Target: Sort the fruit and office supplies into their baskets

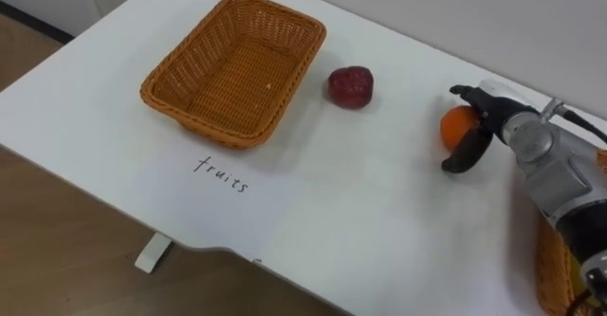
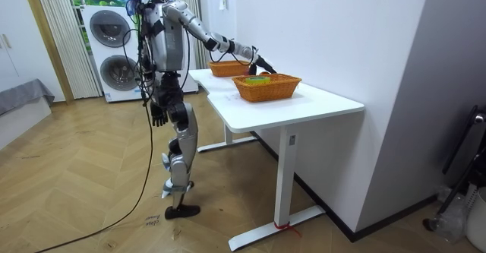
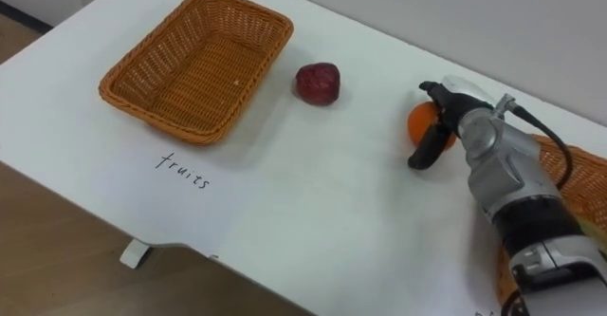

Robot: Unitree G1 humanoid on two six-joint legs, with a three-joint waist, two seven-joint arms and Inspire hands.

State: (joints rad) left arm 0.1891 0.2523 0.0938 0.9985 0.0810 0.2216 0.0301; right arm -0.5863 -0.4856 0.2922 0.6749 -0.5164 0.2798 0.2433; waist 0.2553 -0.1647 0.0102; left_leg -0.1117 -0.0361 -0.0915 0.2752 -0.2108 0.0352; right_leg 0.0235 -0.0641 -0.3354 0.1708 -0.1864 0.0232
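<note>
Orange (image 1: 457, 124), open fingers (image 1: 469, 155) of right hand (image 1: 505, 126) around it, basket (image 1: 237, 69) beside handwritten "fruits" label (image 1: 223, 175)

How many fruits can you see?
2: a red fruit beside the fruits basket, and an orange between the right hand's open fingers. The other basket may hide more.

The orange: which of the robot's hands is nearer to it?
Right. The right hand is open around the orange. The left hand hangs low beside the robot's leg in the room view, far from the fruit.
</note>
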